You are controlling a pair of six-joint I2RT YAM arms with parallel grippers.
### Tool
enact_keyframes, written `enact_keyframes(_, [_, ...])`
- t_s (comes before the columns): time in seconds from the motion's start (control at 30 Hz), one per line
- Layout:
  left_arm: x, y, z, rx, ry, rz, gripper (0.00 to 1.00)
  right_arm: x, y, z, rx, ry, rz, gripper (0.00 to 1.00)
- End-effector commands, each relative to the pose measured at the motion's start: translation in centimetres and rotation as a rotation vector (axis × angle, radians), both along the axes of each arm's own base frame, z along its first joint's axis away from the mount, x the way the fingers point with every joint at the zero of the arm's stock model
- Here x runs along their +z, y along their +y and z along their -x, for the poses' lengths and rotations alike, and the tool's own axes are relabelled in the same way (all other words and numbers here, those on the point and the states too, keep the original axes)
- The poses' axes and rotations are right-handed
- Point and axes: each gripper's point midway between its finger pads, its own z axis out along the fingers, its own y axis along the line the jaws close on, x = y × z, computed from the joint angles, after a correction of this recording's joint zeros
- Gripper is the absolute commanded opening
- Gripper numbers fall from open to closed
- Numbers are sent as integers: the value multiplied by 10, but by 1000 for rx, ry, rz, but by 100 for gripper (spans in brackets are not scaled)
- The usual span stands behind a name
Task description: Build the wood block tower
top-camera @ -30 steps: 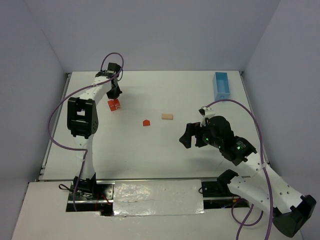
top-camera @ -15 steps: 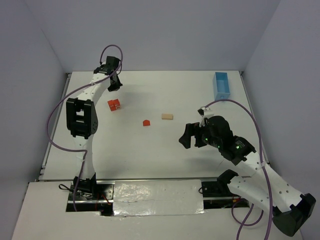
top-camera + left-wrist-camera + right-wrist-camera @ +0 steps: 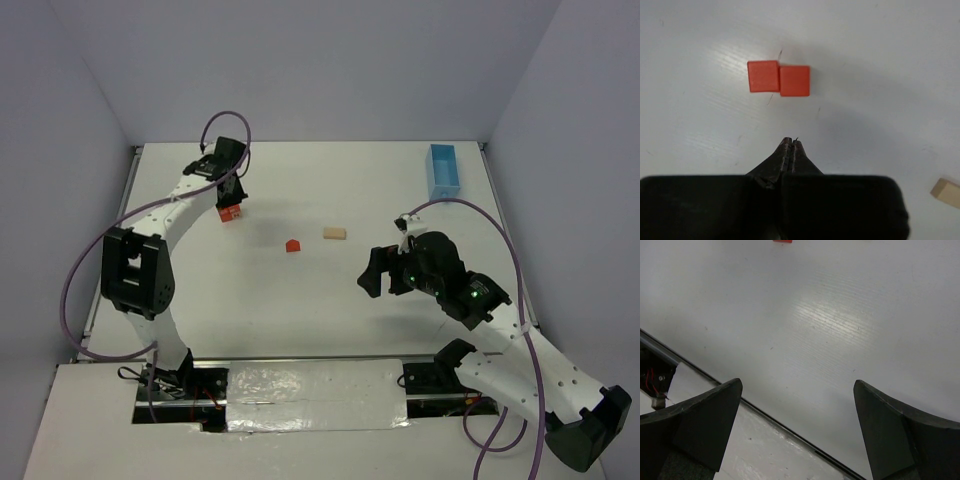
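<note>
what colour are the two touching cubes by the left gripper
Red-orange, both small wooden cubes, clearest in the left wrist view.

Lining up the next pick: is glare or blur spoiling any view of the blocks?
Left wrist view: the two red-orange wooden cubes are sharp, with a faint sheen on the white table; the shut left claw is dark but crisp. Right wrist view: a bright glare streak on the table, the open right claw soft-edged. Top view: even light, soft shadows.
</note>
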Motion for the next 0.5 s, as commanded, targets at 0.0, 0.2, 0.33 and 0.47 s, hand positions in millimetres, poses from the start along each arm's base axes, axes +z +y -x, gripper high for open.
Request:
enact_keyframes(0.0, [-10,2,7,43,-18,38,0,13,7,-5,17,-57,-27,100])
enact_keyframes(0.2, [-50,-4,12,14,59,41,0,14,6,-6,11,-61,-26,100])
enact_keyframes(0.33, [-61,-1,13,15,85,21,0,13,7,-5,16,-57,-24,100])
enact_keyframes(0.47, [-70,6,21,27,91,22,0,12,7,-5,17,-55,-24,100])
